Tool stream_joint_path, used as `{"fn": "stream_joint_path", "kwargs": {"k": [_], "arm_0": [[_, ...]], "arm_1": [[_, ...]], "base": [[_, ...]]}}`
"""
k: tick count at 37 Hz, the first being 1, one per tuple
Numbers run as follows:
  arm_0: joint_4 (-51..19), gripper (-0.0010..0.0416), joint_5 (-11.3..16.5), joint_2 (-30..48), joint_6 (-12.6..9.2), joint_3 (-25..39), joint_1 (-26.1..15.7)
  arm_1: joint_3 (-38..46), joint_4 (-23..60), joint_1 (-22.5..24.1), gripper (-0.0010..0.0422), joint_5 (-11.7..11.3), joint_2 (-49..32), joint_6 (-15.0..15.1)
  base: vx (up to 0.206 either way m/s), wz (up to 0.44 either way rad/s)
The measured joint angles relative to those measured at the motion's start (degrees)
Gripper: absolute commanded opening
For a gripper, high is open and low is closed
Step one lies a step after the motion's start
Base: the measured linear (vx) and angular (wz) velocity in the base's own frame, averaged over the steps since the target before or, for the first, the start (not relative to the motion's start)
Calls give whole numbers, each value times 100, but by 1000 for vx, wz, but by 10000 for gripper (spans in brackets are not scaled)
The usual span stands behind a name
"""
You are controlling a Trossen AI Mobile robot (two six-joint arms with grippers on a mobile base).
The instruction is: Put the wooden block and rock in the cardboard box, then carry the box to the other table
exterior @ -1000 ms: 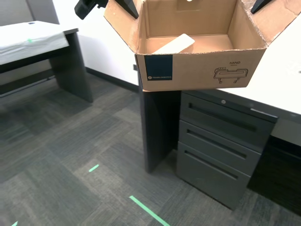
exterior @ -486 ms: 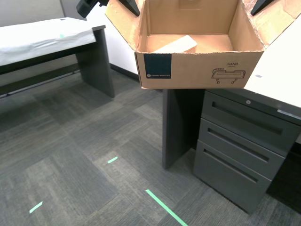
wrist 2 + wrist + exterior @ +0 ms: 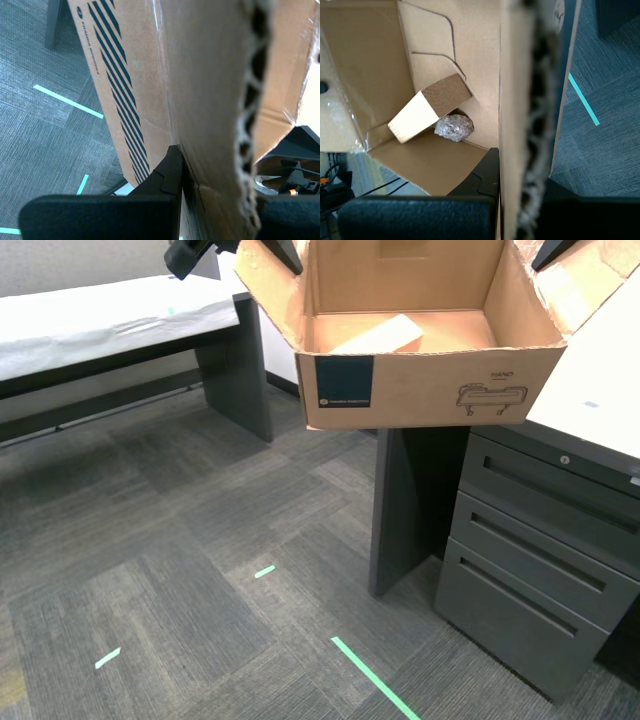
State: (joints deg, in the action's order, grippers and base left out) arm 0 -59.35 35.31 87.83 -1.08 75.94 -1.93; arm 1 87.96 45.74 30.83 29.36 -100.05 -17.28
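The cardboard box [image 3: 430, 335] is held aloft over grey carpet [image 3: 180, 570], in front of the drawer unit [image 3: 540, 540]. My first gripper [image 3: 522, 200] is closed on one box wall, and my second gripper [image 3: 220, 200] is clamped on another (corrugated edge between the fingers in each wrist view). Inside, the wooden block [image 3: 427, 107] lies tilted, touching the rock [image 3: 453, 127]. The cloth-draped other table [image 3: 110, 325] stands beyond, at the exterior view's left.
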Motion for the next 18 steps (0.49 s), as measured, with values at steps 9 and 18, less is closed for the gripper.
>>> {"fn": "stream_joint_path", "kwargs": {"k": [9,18], "arm_0": [[26,-1,-37,0,0,0,-28],[46,-1,-46,-2,2,0,-35]], "arm_1": [[0,-2,127,-1,-153,0,-42],[0,-26,131,-1,-166,0,-28]], "base": [[-4,135],[-2,117]]}}
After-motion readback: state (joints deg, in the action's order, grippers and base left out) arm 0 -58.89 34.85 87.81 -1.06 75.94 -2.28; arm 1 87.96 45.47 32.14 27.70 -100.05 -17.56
